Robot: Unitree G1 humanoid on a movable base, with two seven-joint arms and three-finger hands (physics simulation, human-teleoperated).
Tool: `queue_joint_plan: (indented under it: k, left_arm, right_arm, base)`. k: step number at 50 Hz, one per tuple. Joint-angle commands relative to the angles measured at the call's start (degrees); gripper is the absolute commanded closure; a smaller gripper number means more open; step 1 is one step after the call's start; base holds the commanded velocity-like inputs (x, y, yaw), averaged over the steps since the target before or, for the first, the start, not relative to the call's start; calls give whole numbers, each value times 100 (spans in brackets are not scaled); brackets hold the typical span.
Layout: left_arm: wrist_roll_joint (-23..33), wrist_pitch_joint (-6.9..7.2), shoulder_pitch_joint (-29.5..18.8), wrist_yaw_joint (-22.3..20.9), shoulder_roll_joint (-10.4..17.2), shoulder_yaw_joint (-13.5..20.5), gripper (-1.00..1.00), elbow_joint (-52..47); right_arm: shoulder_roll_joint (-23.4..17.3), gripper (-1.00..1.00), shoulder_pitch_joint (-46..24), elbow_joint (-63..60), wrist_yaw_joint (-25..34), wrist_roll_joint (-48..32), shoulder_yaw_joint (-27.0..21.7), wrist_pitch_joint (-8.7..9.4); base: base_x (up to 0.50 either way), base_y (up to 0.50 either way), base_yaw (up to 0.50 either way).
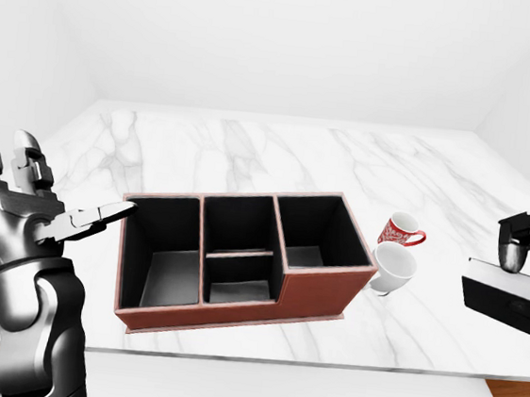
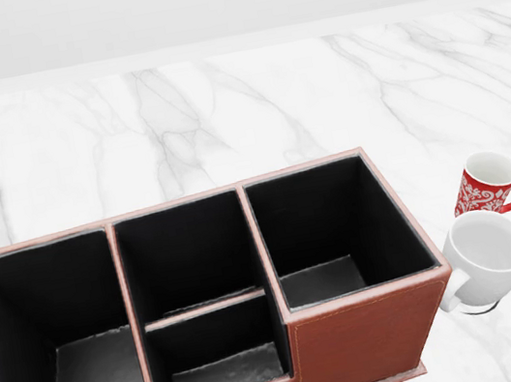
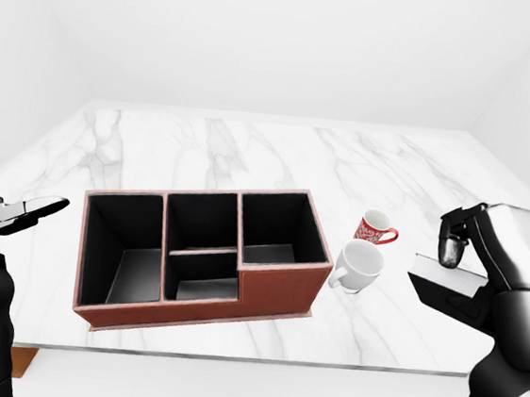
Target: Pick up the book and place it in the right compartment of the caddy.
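Left-eye view is showing a white marble worktop (image 1: 251,150) carrying a reddish-brown caddy (image 1: 322,290) with black-lined compartments: 1 wide bay at the view's left, 2 smaller bays in the middle, and 1 bay at the view's right (image 2: 324,219), which is sitting empty. Just beside the caddy's right end, a white mug (image 1: 392,269) is standing upright, touching or nearly touching a red patterned mug (image 1: 400,232) above it in the view. At the right edge the right hand (image 3: 476,268) is gripping a dark flat slab that I am taking to be the book (image 3: 449,292), held level above the worktop and well apart from the caddy; the fingers are curling over its upper face, so the hand is closed round it, though the exact contact is hard to read. The left hand (image 1: 32,207) is hanging at the caddy's left end with its fingers spread, holding nothing, 1 fingertip reaching close to the caddy's rim. Judging from this, the carry is under way and the placing is not yet done. Doing it well is likely meaning bringing the book across above the 2 mugs without clipping them, turning it on edge so it fits the narrow right bay, and lowering it clear of the divider before letting go.
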Motion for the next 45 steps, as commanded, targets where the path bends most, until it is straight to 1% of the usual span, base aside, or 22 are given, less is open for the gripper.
queue_joint_plan:
  k: [1,6,11,15,18,22,23,26,27,29,36,37,38,44,45]
  left_arm:
    - [2,0,-3,-1,0,-4,-100,25]
    - [3,0,2,-1,-3,-8,-100,21]
    - [5,0,6,-5,-6,-11,-100,30]
    - [13,0,7,-13,-10,-17,-100,42]
    - [8,0,2,-14,-6,-14,-100,50]
    - [3,0,7,-13,-8,-22,-100,46]
    - [-3,0,7,-10,-5,-18,-100,33]
    - [-15,0,6,-2,-3,-12,-100,3]
    - [-11,0,7,-3,-5,-19,-100,-5]
    - [-13,0,6,-9,-6,-13,-100,1]
    - [-27,0,5,-5,-3,-3,-100,9]
    - [-16,0,9,-9,-8,-13,-100,17]
    - [-13,0,11,-14,-11,-16,-100,22]
    - [-27,0,9,-17,-10,-14,-100,40]
    - [-27,0,16,-16,-12,-19,-100,25]
  right_arm:
    - [-490,100,-556,-116,0,-335,162,0]
    - [-657,100,-602,-122,0,-291,260,0]
    - [-914,100,-717,-105,0,-229,407,0]
    - [-1237,100,-907,-72,0,-188,729,0]
    - [-1335,100,-1027,-33,0,-193,869,0]
    - [-1486,100,-1409,55,0,-244,1309,0]
    - [-1529,100,-1574,114,0,-275,1488,0]
    - [-1559,100,-1815,234,0,-346,1729,0]
    - [-1633,100,-1980,302,0,-346,1937,0]
    - [-1681,100,-2128,381,0,-351,2082,0]
    - [-2016,100,-3002,742,0,-243,2777,0]
    - [-2111,100,-3292,813,0,-171,2939,0]
    - [-2160,100,-3391,856,0,-133,3014,0]
    - [-2142,100,-4133,1251,0,-162,3423,0]
    - [-2051,100,-4191,1278,0,-242,3456,0]
  base:
    - [0,0,0]
    - [0,0,0]
    - [0,0,0]
    - [0,0,0]
    - [0,0,0]
    - [0,0,0]
    - [0,0,0]
    - [0,0,0]
    - [0,0,0]
    - [0,0,0]
    - [0,0,0]
    - [0,0,0]
    - [0,0,0]
    - [0,0,0]
    - [0,0,0]
